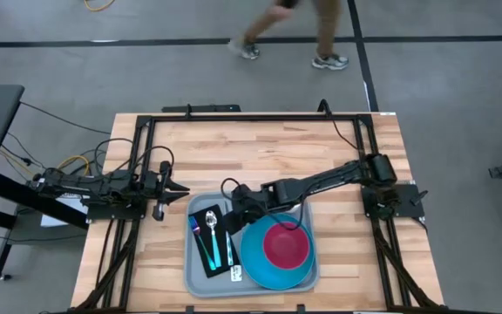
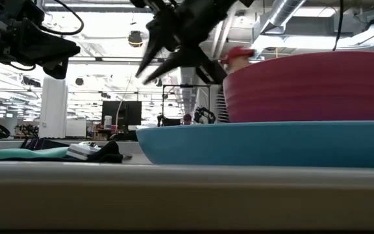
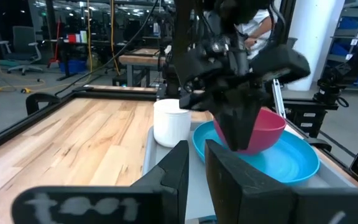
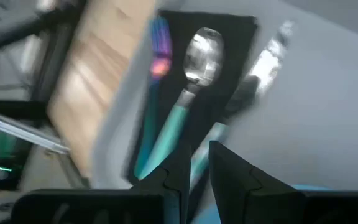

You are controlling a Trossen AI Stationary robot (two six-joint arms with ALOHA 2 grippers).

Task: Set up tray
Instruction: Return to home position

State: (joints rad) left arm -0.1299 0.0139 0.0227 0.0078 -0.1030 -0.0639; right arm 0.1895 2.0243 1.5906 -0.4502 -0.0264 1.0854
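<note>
Three utensils, fork (image 4: 157, 34), spoon (image 4: 201, 50) and knife (image 4: 272, 46), are laid side by side on the napkin (image 4: 229, 37), which lies in the left half of the tray (image 1: 200, 281). The tray's right half is filled by the plate (image 1: 255, 262) with the bowl (image 1: 286, 246) in it, and a cup (image 3: 171, 121) is stood by a tray corner. The tray itself is set on the table (image 1: 234, 148) between the arms. The right gripper (image 1: 234, 202) is held low over the tray's left part, fingers narrowly parted, nothing gripped. The left gripper (image 1: 181, 190) is parked just off the tray's left edge, likewise slightly parted and empty. For the retreat home, the right gripper is best raised clear of the tray first and only then drawn back, so that cup and bowl are not clipped.
</note>
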